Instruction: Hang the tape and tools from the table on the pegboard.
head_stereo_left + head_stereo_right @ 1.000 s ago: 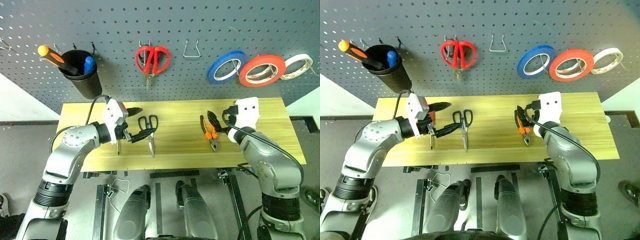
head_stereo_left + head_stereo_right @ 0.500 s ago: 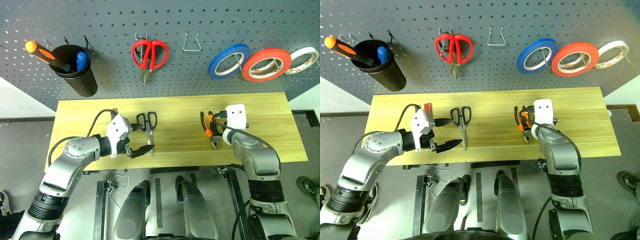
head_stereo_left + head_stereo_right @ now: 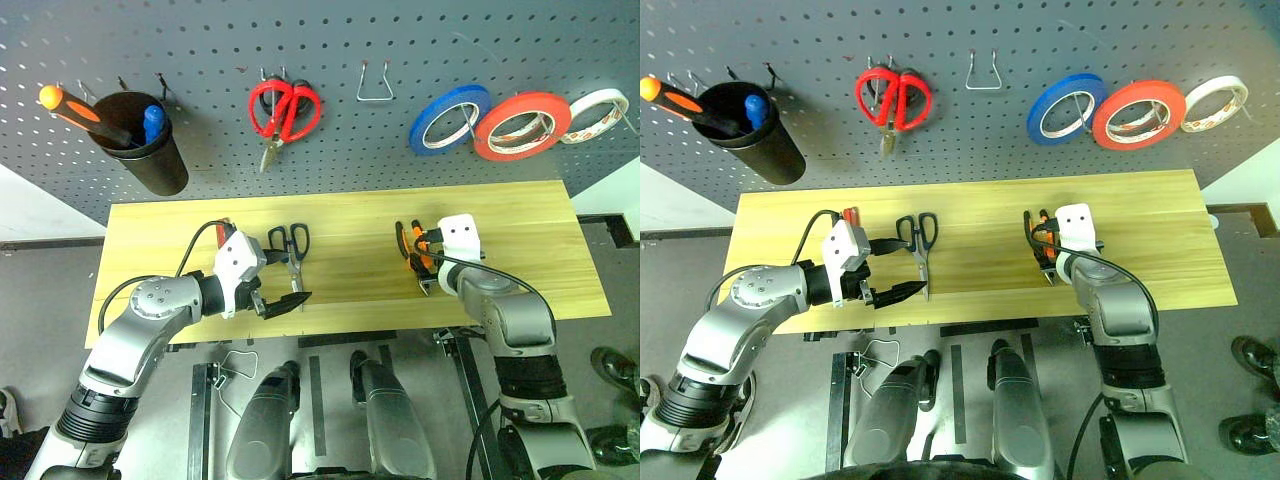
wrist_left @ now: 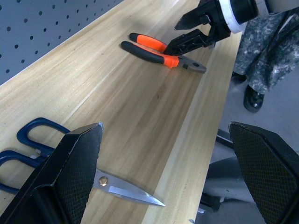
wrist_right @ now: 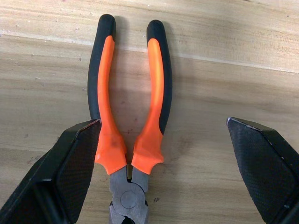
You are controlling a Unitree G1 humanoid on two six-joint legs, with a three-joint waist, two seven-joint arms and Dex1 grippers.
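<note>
While the red tape (image 3: 522, 125) already hangs on the pegboard (image 3: 400, 40) between a blue ring (image 3: 450, 118) and a white ring (image 3: 595, 101), three tools wait flat on the desk (image 3: 350, 215). We see the pliers (image 5: 128, 126) toward the right, orange handles pointing to the far side and nose pointing near. Our right claw (image 5: 163, 172) hangs just over them with its fingers wide apart, one on each side of the handles, not touching yet. We think it is set that way so it can close around both handles at once.

Left of the middle lie the dark blue scissors (image 3: 917, 245), blades pointing near. Our left claw (image 3: 272, 287) is beside them, fingers wide apart and holding nothing. The thin red screwdriver (image 3: 851, 214) peeks out just past that arm.

Up on the pegboard we also see red scissors (image 3: 284, 110), a bare wire hook (image 3: 374, 82) and a black cup (image 3: 150, 155) with other tools. The bare hook looks like a good spot for the pliers.
</note>
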